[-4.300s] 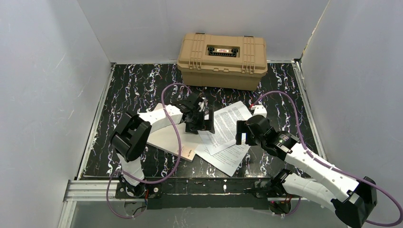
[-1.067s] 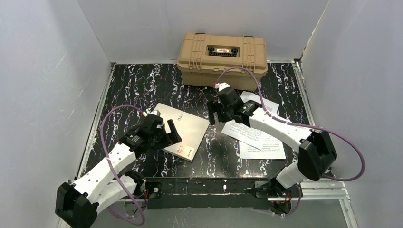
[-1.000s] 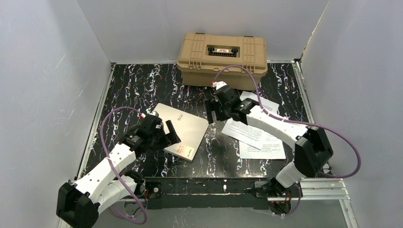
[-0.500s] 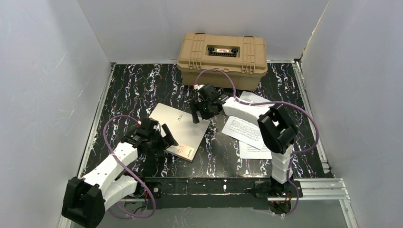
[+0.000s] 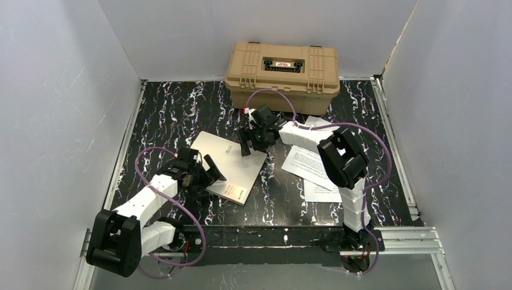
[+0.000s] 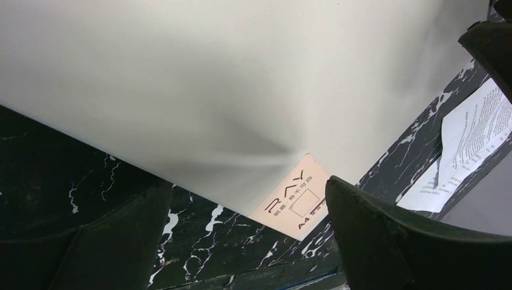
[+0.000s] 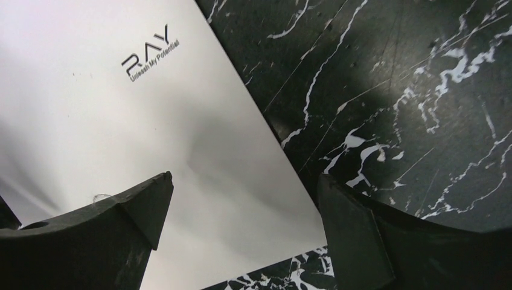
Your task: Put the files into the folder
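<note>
The cream-beige folder (image 5: 230,166) lies closed and flat on the table, left of centre; it also shows in the left wrist view (image 6: 241,90) and the right wrist view (image 7: 121,121). The files (image 5: 314,169), white printed sheets, lie loose on the table to its right, and a corner shows in the left wrist view (image 6: 477,145). My left gripper (image 5: 210,172) is open and empty at the folder's near left edge. My right gripper (image 5: 247,142) is open and empty over the folder's far right corner.
A tan plastic hard case (image 5: 282,77) stands closed at the back centre. The black marbled tabletop (image 5: 175,109) is walled by white panels on the left, back and right. A metal rail (image 5: 253,235) runs along the near edge.
My right gripper has swung left from beside the files to the folder's far right corner. My left gripper has drawn back slightly to the folder's near left edge. The files lie right of the folder.
</note>
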Action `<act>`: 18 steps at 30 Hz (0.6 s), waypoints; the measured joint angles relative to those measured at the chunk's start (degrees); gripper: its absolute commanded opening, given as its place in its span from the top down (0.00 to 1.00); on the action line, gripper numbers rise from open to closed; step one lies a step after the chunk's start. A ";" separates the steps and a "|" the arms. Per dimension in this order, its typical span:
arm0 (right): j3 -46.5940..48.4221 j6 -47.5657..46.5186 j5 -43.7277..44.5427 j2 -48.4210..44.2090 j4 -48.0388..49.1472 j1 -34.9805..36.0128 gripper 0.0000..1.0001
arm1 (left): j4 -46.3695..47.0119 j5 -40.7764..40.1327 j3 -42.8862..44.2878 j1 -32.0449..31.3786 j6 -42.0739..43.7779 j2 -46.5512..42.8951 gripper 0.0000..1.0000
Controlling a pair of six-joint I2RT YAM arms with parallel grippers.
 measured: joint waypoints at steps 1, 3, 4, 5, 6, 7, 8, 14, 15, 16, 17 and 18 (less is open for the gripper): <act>0.04 -0.13 -0.37 0.00 0.35 -0.22 0.01 | 0.22 0.11 0.11 0.15 0.02 0.26 0.02; 0.02 -0.20 -0.92 0.11 0.96 -0.52 0.01 | 0.90 0.22 0.44 0.50 0.15 1.07 0.02; 0.00 -0.24 -1.29 0.15 1.11 -0.66 0.01 | 1.07 0.24 0.61 0.68 0.17 1.38 0.02; -0.11 -0.28 -1.73 0.20 1.29 -0.83 0.01 | 1.14 0.33 0.83 0.85 0.17 1.77 0.02; -0.26 -0.37 -2.12 0.20 1.49 -0.94 0.01 | 1.14 0.44 1.07 1.07 0.20 2.16 0.02; -0.31 -0.44 -2.49 0.20 1.70 -1.03 0.01 | 1.18 0.46 1.27 1.20 0.22 2.54 0.02; -0.48 -0.59 -2.97 0.20 2.14 -1.07 0.01 | 1.29 0.44 1.51 1.36 0.33 2.91 0.02; -5.20 -1.40 -5.25 -1.88 7.13 -1.14 0.01 | 1.38 0.24 2.99 1.77 0.85 5.11 0.02; -6.01 -1.44 -5.42 -2.38 7.61 -1.14 0.01 | 1.27 0.13 3.26 1.79 1.01 5.46 0.02; -7.15 -1.44 -5.77 -3.04 8.41 -1.18 0.01 | 1.20 -0.04 3.45 1.81 1.14 5.70 0.02; -8.50 -1.42 -6.08 -3.85 9.16 -1.27 0.01 | 1.09 -0.15 3.61 1.84 1.29 5.84 0.02; -9.62 -1.38 -6.34 -4.57 9.66 -1.33 0.01 | 1.03 -0.35 3.78 1.84 1.49 6.01 0.02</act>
